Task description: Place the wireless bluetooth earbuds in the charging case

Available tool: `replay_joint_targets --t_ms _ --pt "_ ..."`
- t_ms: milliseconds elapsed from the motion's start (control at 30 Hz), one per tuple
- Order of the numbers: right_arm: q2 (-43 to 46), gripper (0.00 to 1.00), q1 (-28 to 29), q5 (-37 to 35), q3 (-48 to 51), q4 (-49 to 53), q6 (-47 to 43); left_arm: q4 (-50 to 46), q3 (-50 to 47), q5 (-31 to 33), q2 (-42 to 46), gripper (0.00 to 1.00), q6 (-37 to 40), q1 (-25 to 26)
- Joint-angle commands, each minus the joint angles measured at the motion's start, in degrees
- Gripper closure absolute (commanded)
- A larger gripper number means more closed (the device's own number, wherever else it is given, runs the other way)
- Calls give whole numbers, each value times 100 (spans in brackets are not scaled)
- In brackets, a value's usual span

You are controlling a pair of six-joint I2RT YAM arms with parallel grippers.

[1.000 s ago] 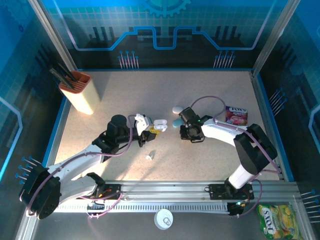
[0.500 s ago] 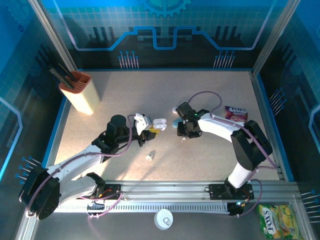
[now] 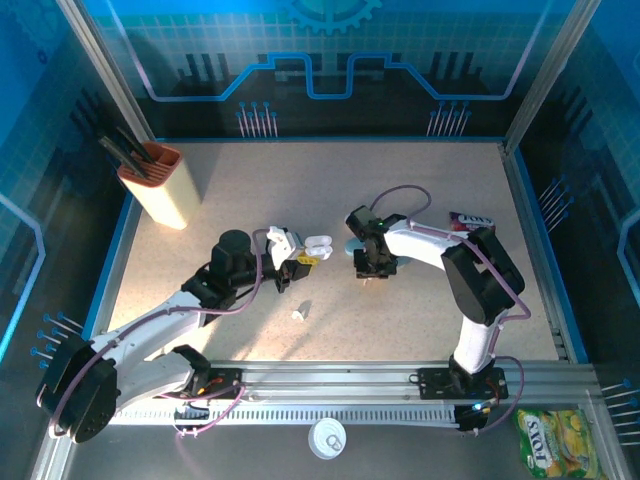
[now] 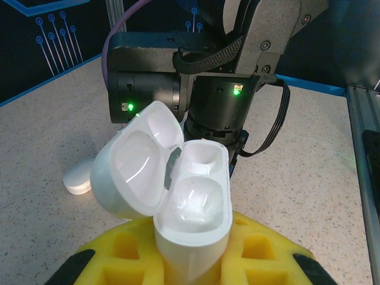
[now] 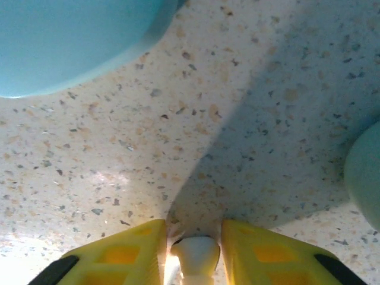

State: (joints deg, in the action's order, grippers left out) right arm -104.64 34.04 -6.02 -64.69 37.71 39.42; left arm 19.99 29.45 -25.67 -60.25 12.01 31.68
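Note:
My left gripper (image 3: pixel 300 258) is shut on the white charging case (image 4: pixel 193 205), which stands upright between the yellow pads (image 4: pixel 261 255). Its lid is hinged open to the left and both wells look empty. In the top view the case (image 3: pixel 318 245) sits mid-table. Just right of it, my right gripper (image 3: pixel 368 270) points straight down at the table. Its yellow pads (image 5: pixel 124 252) are part open around a small white earbud (image 5: pixel 196 255) at the tabletop. A second earbud (image 3: pixel 298 314) lies loose nearer the front.
A pale blue case (image 3: pixel 350 246) lies beside the right gripper, and a greenish case (image 5: pixel 365 178) to its right. A white pebble case (image 4: pixel 77 181) rests on the table. A beige tool holder (image 3: pixel 158 185) stands far left. A candy bag (image 3: pixel 470 228) lies right.
The right gripper has lowered slightly toward the table, its jaws widening. The left arm and the case have stayed still.

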Motion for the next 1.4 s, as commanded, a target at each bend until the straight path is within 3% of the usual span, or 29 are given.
replay_joint_targets --t_ms 0,300,933,1367 --pt "-225 73 -3 165 -44 114 -4 181 -10 14 40 83 52 40" --pt "224 80 -7 32 130 -81 90 205 22 23 -21 83 55 37" --pt "3192 80 -18 -488 2448 -3700 -249 781 535 360 -1353 84 -190 196" --pt "4096 81 325 -226 2013 -3887 -1112 1202 725 541 -1745 84 -443 288"
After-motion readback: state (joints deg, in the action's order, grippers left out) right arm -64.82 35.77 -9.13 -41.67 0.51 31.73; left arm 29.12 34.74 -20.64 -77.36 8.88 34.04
